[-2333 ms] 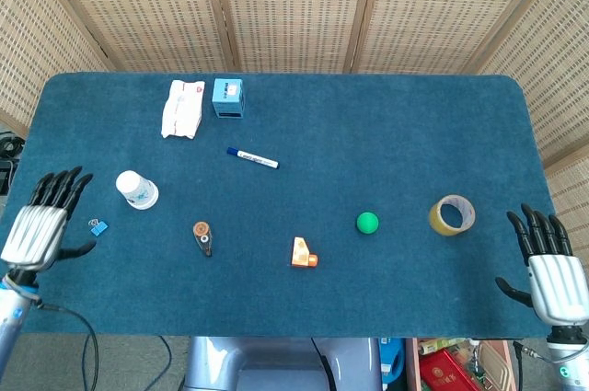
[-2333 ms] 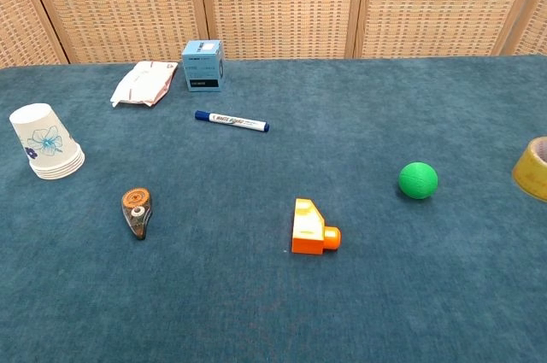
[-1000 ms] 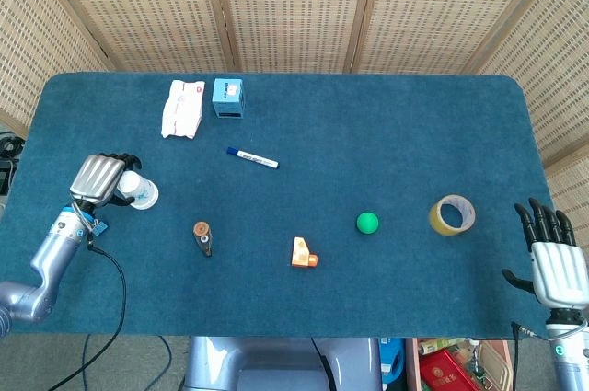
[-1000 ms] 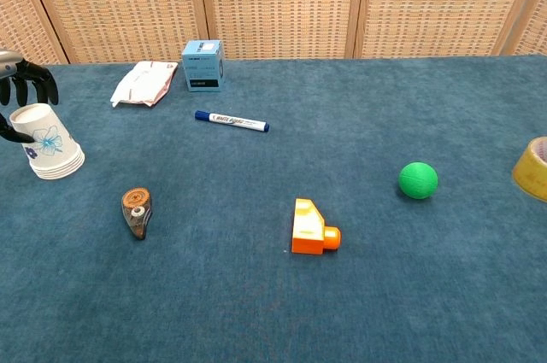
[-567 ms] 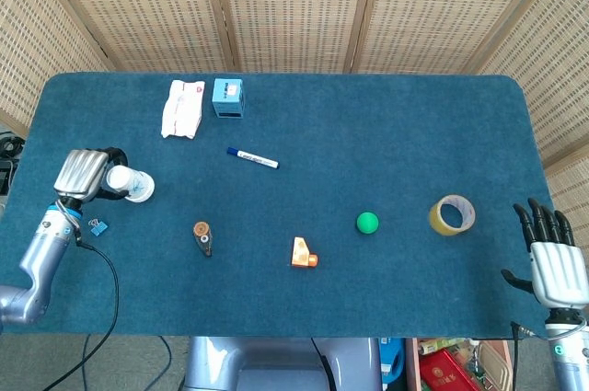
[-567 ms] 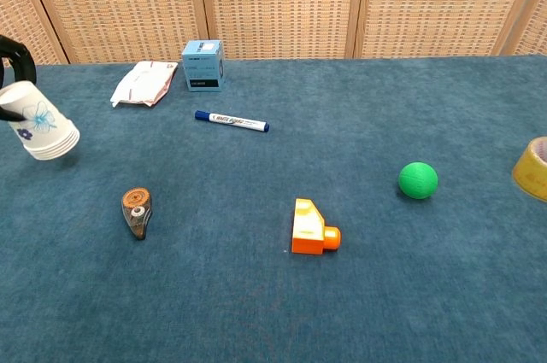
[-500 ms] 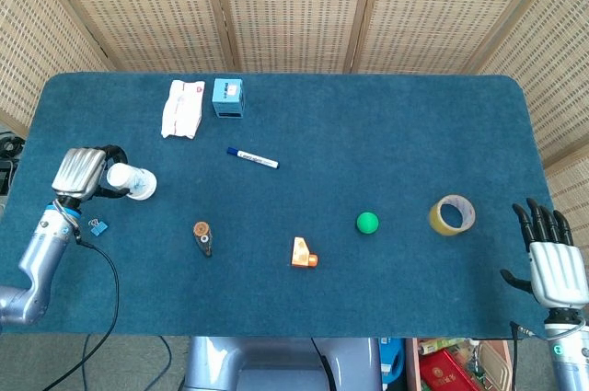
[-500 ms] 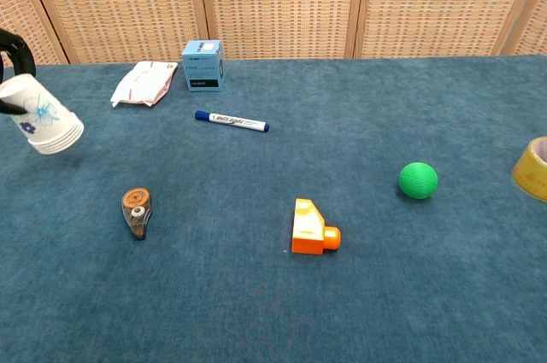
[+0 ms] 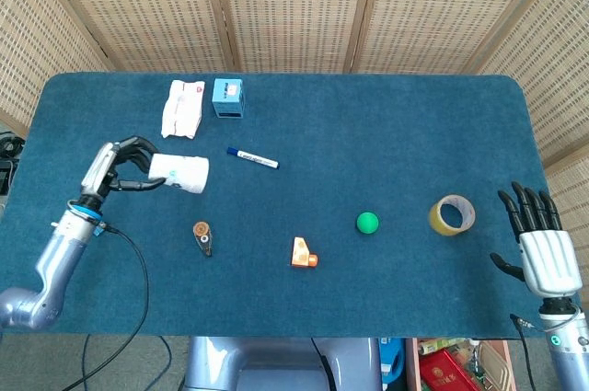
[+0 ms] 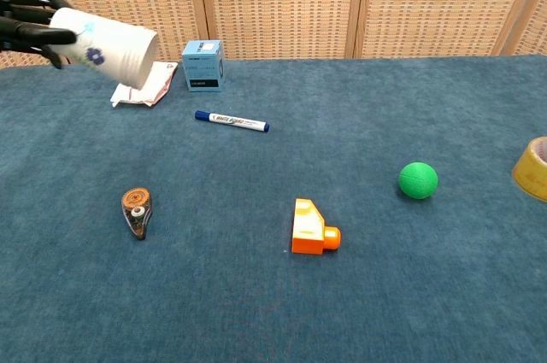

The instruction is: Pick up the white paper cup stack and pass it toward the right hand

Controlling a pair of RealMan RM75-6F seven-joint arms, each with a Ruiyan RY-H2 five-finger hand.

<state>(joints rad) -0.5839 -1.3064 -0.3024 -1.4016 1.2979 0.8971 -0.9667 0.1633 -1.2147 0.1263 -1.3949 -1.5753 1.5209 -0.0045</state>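
My left hand grips the white paper cup stack by its closed end. The stack lies sideways in the air above the left part of the table, its open mouth pointing right. In the chest view the same cup stack is high at the upper left, with blue flower prints on its side, and the left hand's dark fingers wrap its base. My right hand stays off the table's front right corner, fingers spread, holding nothing.
On the blue cloth lie a white packet, a blue box, a marker pen, a correction-tape dispenser, an orange block, a green ball and a yellow tape roll. A blue clip lies near my left forearm.
The left hand reached the cup stack, closed on it, lifted it off the table and carried it up and to the right, tipping it sideways. The right hand shifted slightly forward.
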